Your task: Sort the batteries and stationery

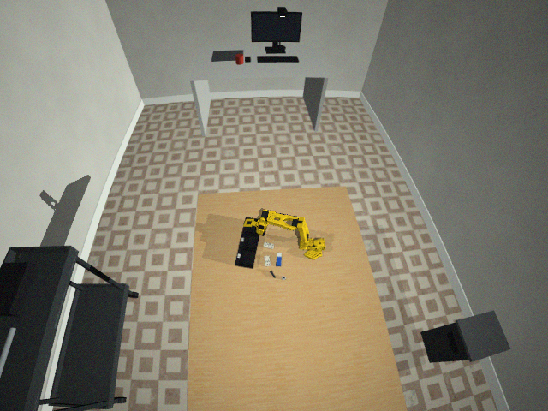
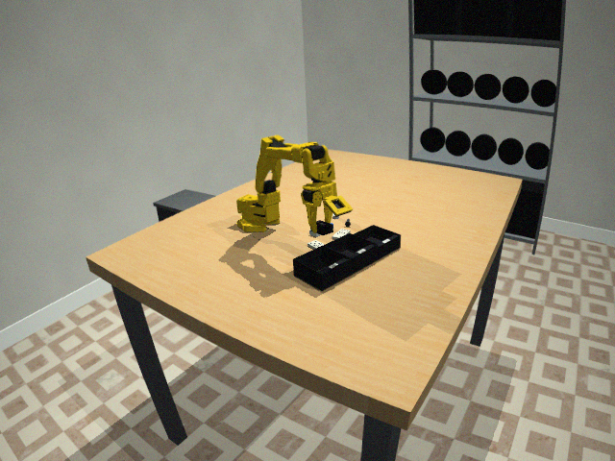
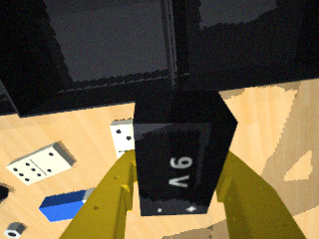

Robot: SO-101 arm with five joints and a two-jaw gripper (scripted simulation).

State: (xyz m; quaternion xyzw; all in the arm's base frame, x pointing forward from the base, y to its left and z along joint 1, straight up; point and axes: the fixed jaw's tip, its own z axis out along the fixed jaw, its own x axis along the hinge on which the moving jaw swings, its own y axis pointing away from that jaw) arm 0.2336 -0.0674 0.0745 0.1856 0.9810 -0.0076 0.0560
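The tool (image 3: 174, 191) is clamped on a black 9V battery (image 3: 176, 154), held well above the table (image 2: 387, 317) — its top edge reaching the near wall of the row of black bins (image 2: 347, 255). Compartments lie directly ahead; their letters aren't legible. The one ahead-left looks empty, judging from the wrist view.

Yellow arm (image 2: 278, 154) arched up from its base (image 2: 251, 218) and bent down at the elbow, wrist pointed at the table, gripper (image 3: 176, 196) clamped on a black 9V battery (image 3: 179, 149), yellow fingers pressed against both its sides.
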